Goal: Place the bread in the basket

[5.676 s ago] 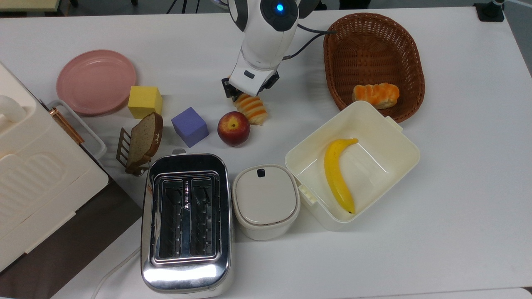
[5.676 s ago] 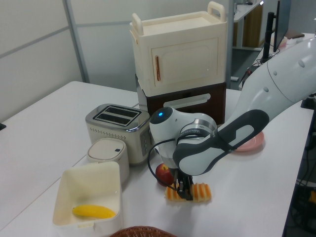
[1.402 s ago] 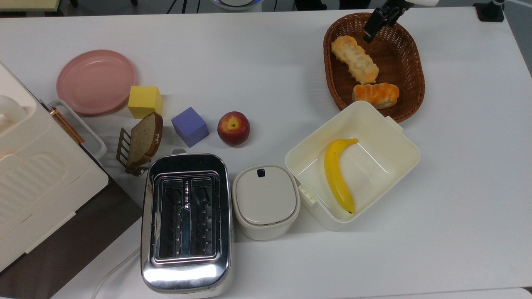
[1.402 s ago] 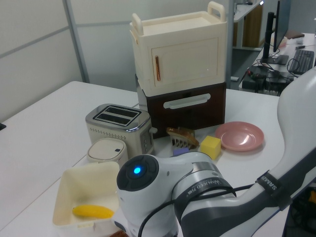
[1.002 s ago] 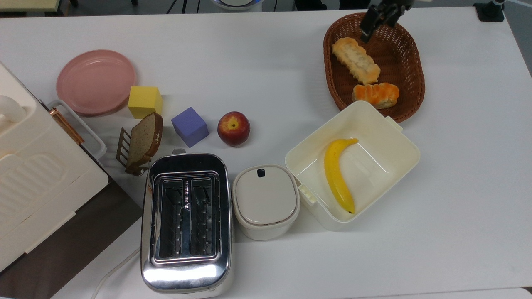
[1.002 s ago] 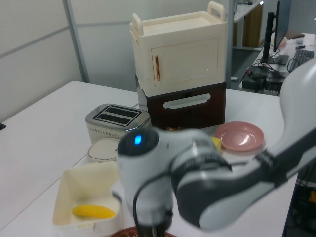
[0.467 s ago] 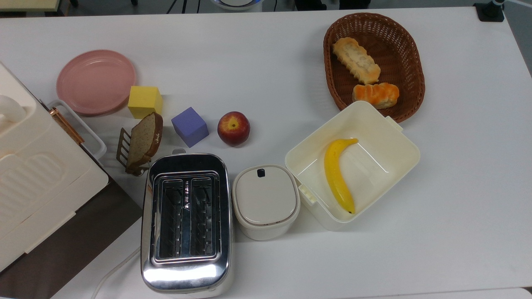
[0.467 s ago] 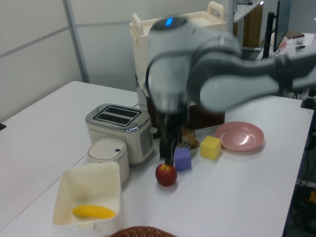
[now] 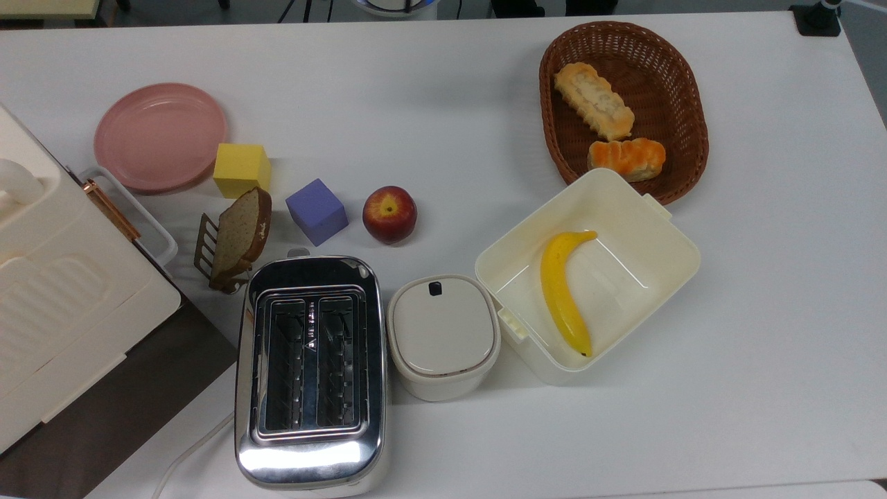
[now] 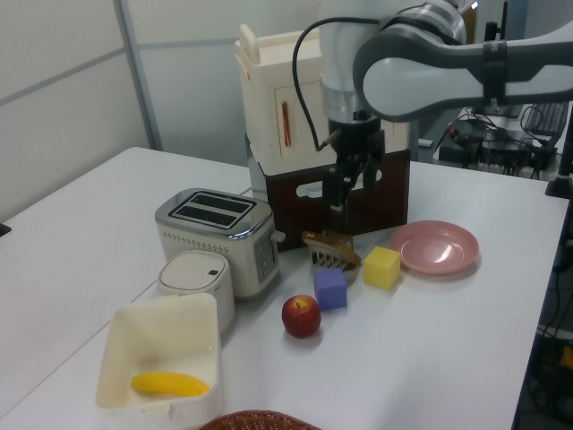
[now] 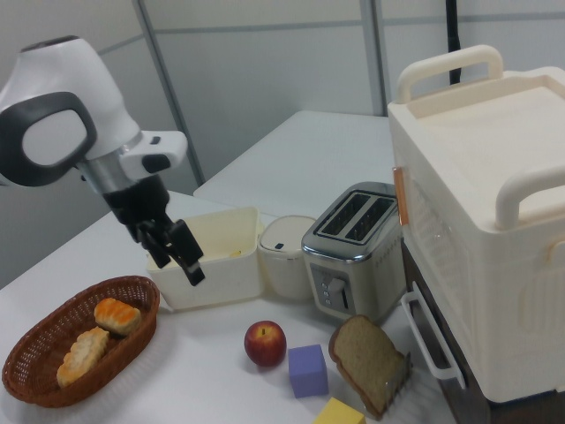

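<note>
Your bread (image 9: 593,100) lies inside the basket (image 9: 682,90), pale crumbly side up. In the top view its long axis runs on a slant, one end toward the basket's far rim at the top view's upper left, the other end pointing down toward the middle of the basket. Just below that lower end sits a shorter orange-topped bun (image 9: 627,158), close to the bread; whether they touch cannot be told. In the right view the bread (image 11: 79,355) lies lengthwise along the basket (image 11: 35,380), the bun (image 11: 116,315) beyond it.

The pincer (image 11: 177,250) hangs in the air, empty, fingers spread. In the right view it is up and to the right of the basket, in front of the cream box (image 11: 225,256). In the left view you see the pincer (image 10: 351,184) above the bread slice (image 10: 331,246).

Below the basket in the top view: the cream box (image 9: 665,229) with a banana (image 9: 565,291) in it, touching the basket's rim or just short of it. To the top view's left of the basket, well apart: an apple (image 9: 389,214), a purple cube (image 9: 317,211), a yellow cube (image 9: 240,169), a pink plate (image 9: 160,136), a toaster (image 9: 310,371).

The toaster bears a small mark between its slots, too small to read.

The worktop (image 9: 416,90) is plain white. Behind it in the left view, pale wall panels.
</note>
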Controlling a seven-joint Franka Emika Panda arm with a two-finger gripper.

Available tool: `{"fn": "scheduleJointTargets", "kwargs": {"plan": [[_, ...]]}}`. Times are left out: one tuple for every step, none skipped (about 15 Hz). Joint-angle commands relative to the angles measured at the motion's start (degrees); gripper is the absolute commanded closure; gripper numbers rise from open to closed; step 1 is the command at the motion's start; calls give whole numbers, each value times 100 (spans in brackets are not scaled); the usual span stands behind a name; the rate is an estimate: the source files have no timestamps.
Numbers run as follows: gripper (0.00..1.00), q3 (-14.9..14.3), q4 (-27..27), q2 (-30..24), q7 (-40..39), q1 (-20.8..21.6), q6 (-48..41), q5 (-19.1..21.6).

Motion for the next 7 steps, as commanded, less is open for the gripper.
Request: {"fn": "scheduleJointTargets", "kwargs": {"plan": [[0,-282,248,51,71,21,-88,50],[0,-344,275,51,71,21,-80,59],[0,-362,284,86,71,30,-80,59],[0,-362,302,130,88,38,-80,59],[0,-362,319,139,106,39,-80,59],[0,-362,320,139,106,47,-88,59],[0,-362,311,148,106,56,-80,59]]}}
